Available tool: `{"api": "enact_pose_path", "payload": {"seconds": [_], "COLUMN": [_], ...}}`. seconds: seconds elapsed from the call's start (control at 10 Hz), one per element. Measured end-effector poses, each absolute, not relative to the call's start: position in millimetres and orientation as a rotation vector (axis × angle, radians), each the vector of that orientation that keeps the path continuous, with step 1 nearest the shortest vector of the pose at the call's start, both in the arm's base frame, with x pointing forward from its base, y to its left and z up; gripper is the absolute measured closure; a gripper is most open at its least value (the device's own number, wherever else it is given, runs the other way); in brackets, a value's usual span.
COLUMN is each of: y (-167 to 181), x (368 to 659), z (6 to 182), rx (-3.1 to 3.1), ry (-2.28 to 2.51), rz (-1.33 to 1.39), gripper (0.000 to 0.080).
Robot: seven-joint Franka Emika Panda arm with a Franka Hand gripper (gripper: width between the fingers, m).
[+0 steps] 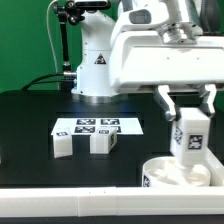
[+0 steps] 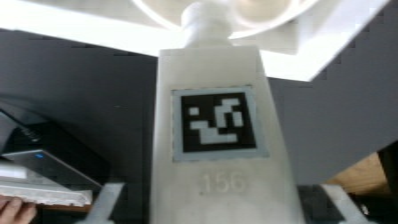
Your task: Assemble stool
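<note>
1. Two-finger gripper point(image 1: 188, 112) is closed on the upper end of a leg block point(image 1: 191, 138). It holds the block upright, with its square tag facing the camera.
2. Directly under the held leg block, at the near edge on the exterior view's right, lies the round seat disc point(image 1: 178, 174). The block's lower end hangs at the disc's rim; whether it touches cannot be told.
3. In the wrist view the same leg block point(image 2: 217, 120) fills the picture, and its far end points at the white disc beyond.
4. Two loose leg blocks point(image 1: 62, 143) point(image 1: 102, 142) stand near each other on the black table point(image 1: 30, 120). They are well apart from the disc, toward the exterior view's left, just in front of the marker board point(image 1: 98, 126).
5. Judged step: fitting the first leg into the seat.
6. The next move probably calls for lining the leg's end over its socket, lowering it straight, then turning or pressing it home before the gripper lets go. A tilted entry could jam the leg or push the disc aside.
</note>
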State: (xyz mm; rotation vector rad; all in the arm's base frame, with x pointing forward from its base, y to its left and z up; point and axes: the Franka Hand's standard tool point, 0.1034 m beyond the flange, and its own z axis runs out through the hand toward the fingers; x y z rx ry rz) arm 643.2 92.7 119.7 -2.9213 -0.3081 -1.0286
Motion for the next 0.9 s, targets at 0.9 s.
{"api": "enact_pose_path", "payload": {"seconds": [0.9], "y": [112.7], "x": [637.0], "z": [111.5], "rx": [-2.906], "ry": [-0.343], "rz": [-1.009], "gripper": [0.0461]}}
